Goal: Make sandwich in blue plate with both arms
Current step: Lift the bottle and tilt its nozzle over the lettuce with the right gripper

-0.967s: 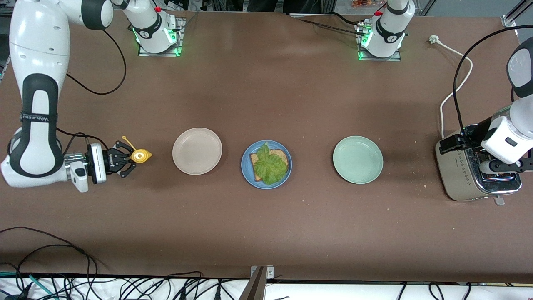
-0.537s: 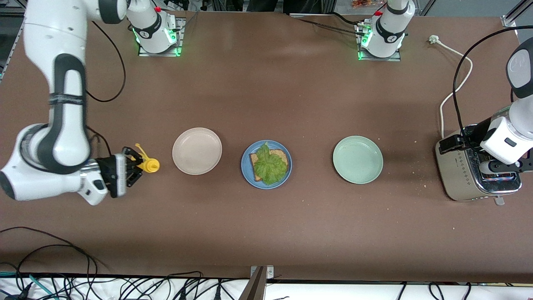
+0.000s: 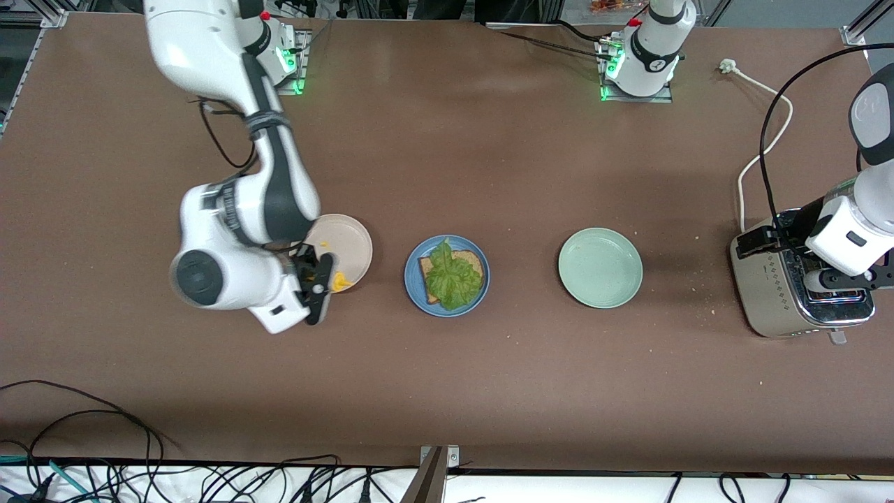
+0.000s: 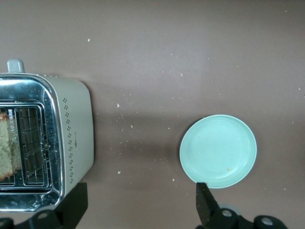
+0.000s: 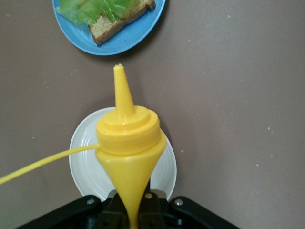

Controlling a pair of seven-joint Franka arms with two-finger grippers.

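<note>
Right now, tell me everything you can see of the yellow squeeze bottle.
The yellow squeeze bottle looks like soft plastic, with a ridged cap, a tapering nozzle and a thin yellow tether trailing from its collar. The right hand is shut on its body and holds it in the air over the beige-white plate, nozzle pointing toward the blue plate. Only that hand touches it.

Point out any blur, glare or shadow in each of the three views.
Front view: the right arm is smeared by motion, and each plate casts a soft shadow. Left wrist view: the toaster top gives bright chrome glare; the pale green plate is sharp. Right wrist view: the yellow bottle is crisp, the lettuce on the blue plate slightly blurred.
</note>
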